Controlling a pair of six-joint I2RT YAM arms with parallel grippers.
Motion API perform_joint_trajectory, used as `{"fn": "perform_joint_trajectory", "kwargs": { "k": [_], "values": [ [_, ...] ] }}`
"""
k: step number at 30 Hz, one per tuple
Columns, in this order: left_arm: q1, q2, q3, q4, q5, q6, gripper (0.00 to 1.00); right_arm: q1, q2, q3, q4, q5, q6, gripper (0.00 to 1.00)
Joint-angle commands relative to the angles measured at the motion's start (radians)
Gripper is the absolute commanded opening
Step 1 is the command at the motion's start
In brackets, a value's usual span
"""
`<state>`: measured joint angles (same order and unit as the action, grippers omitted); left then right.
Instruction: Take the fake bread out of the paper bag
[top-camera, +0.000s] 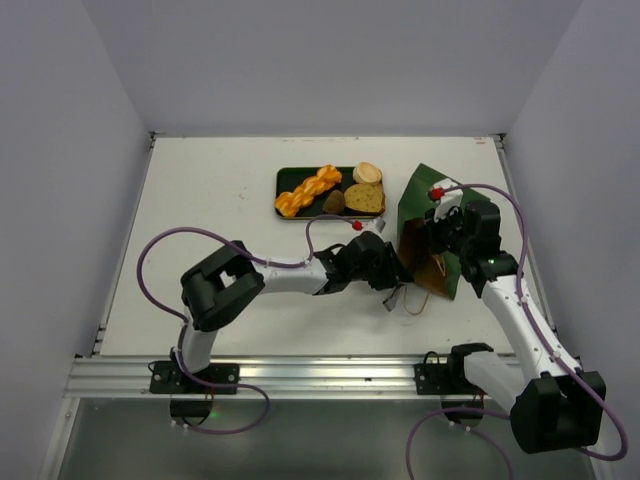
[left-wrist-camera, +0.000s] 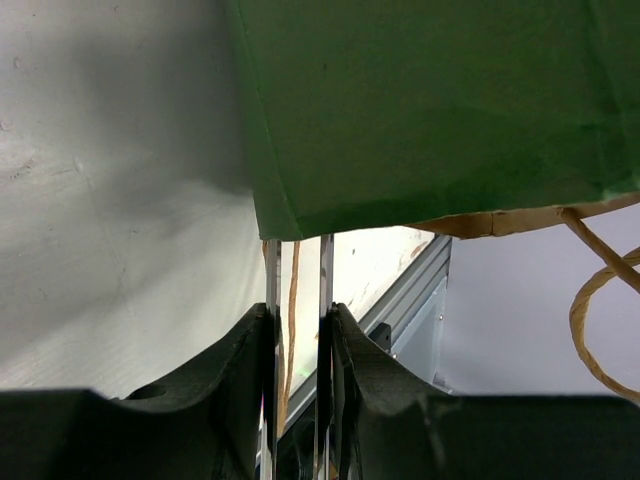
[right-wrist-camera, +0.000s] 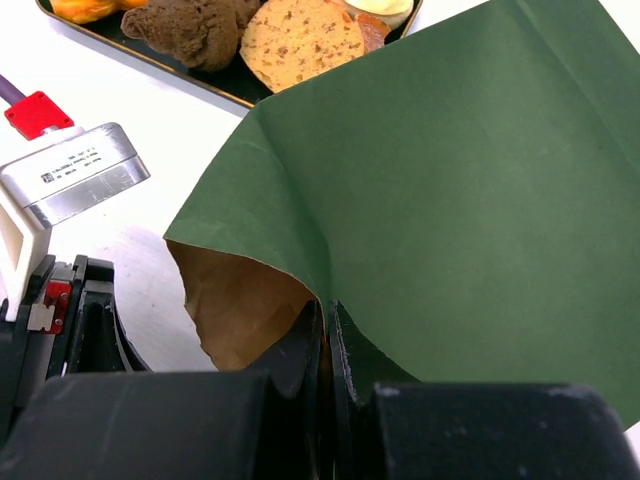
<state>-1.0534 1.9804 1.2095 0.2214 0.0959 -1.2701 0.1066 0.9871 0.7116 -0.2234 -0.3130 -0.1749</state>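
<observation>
Right arm bent, reaching forward; we see its right gripper (right-wrist-camera: 328, 315) pinched flat on the rim of the tipped dark green paper bag (top-camera: 425, 195). Left arm low, stretched rightward; left gripper (left-wrist-camera: 298, 258) nearly together at the bag's corner, hold unclear to us. Orange-and-tan toy breads (top-camera: 308, 190) sit on the flat dark tray (top-camera: 293, 176) beside the bag.
</observation>
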Motion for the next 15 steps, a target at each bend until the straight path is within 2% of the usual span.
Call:
{"fn": "perform_joint_trajectory", "kwargs": {
  "k": [1,3,15],
  "values": [
    [0.010,-0.018,0.024,0.062,0.019,0.035,0.05,0.004,-0.015,-0.006,0.047,-0.003,0.014,0.00],
    [0.010,-0.041,0.006,0.081,0.021,0.047,0.00,0.004,-0.015,-0.003,0.047,0.014,0.011,0.00],
    [-0.016,-0.235,-0.110,0.029,0.010,0.176,0.00,-0.001,-0.013,-0.006,0.067,0.124,0.008,0.00]
  ]
}}
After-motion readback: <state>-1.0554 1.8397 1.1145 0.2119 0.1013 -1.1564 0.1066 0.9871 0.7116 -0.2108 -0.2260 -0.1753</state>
